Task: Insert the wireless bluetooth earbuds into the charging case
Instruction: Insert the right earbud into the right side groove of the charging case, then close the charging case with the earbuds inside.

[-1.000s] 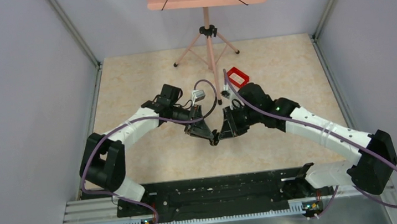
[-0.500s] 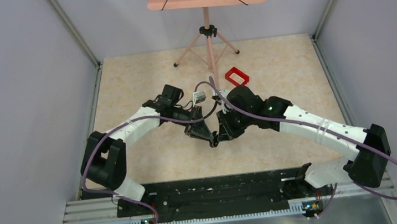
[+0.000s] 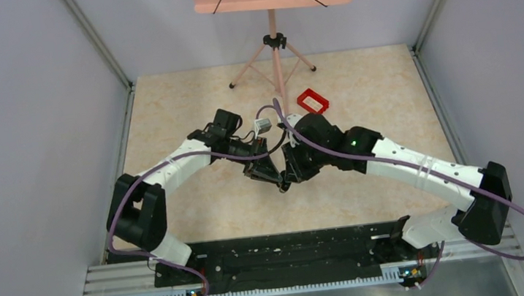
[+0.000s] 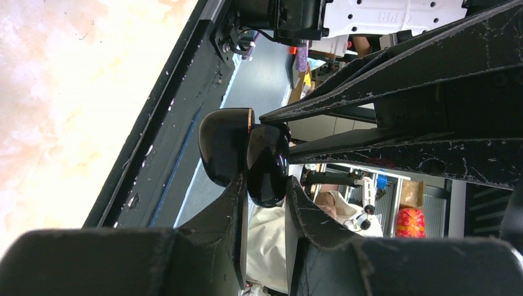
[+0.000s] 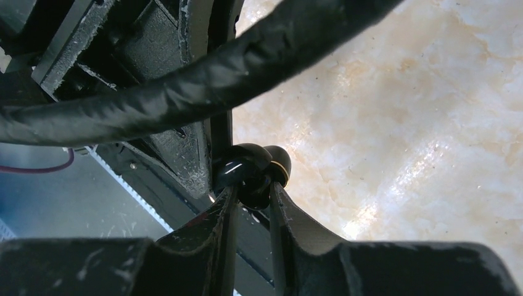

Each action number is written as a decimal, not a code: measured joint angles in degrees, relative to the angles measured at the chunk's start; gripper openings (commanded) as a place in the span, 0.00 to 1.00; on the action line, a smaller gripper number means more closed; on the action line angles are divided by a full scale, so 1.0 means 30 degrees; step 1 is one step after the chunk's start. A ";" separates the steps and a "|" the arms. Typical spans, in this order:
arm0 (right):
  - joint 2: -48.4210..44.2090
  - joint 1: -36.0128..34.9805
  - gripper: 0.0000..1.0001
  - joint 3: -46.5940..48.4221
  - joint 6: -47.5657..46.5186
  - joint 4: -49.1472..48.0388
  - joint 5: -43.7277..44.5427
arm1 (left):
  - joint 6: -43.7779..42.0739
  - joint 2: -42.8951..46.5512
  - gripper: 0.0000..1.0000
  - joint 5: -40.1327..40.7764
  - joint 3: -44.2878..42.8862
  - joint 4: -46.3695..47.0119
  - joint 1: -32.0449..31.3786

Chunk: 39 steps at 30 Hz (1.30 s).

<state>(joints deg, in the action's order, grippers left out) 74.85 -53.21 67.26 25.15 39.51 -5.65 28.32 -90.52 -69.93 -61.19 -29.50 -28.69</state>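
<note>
The charging case (image 4: 225,154) is glossy black with a thin gold rim, and its two halves stand slightly apart. My left gripper (image 4: 265,182) is shut on one half of it and holds it above the table (image 3: 196,103). My right gripper (image 5: 250,185) is opening around a small black piece (image 5: 254,188) that looks like an earbud, at the gap between the halves of the case (image 5: 279,163). In the top view both grippers (image 3: 282,182) meet tip to tip. A second earbud is not in view.
A red rectangular tray (image 3: 312,101) lies on the table behind the right arm. A pink stand on a tripod (image 3: 275,51) is at the back middle. Grey walls close in both sides. The black base rail (image 3: 285,256) runs along the near edge.
The right arm has swung left, its elbow and wrist now closer to the left arm. The joined gripper tips have hardly moved. The left gripper keeps its hold, while the right one is opening.
</note>
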 measured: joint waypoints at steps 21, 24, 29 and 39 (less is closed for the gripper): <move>-0.0036 -0.0066 0.65 0.0000 0.0386 0.0641 0.0670 | 0.0372 0.0000 0.00 -0.0036 -0.0007 0.0146 0.0007; -0.0408 -0.0066 0.73 0.0000 0.0539 0.0823 0.1049 | 0.0437 0.0000 0.00 -0.0357 -0.0007 0.0277 0.0007; -0.1676 -0.0029 0.79 0.0000 0.1209 -0.0058 0.1457 | 0.0517 -0.0029 0.00 -0.0379 -0.0007 0.0423 -0.0102; -0.5370 0.3169 0.84 -0.3038 0.3810 -0.4677 -0.0321 | 0.1290 -0.0291 0.00 -0.0510 -0.0182 0.1785 -0.0146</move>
<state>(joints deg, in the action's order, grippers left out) 58.74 -43.70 58.15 36.58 25.47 -6.61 32.18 -91.39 -71.46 -61.73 -24.14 -29.12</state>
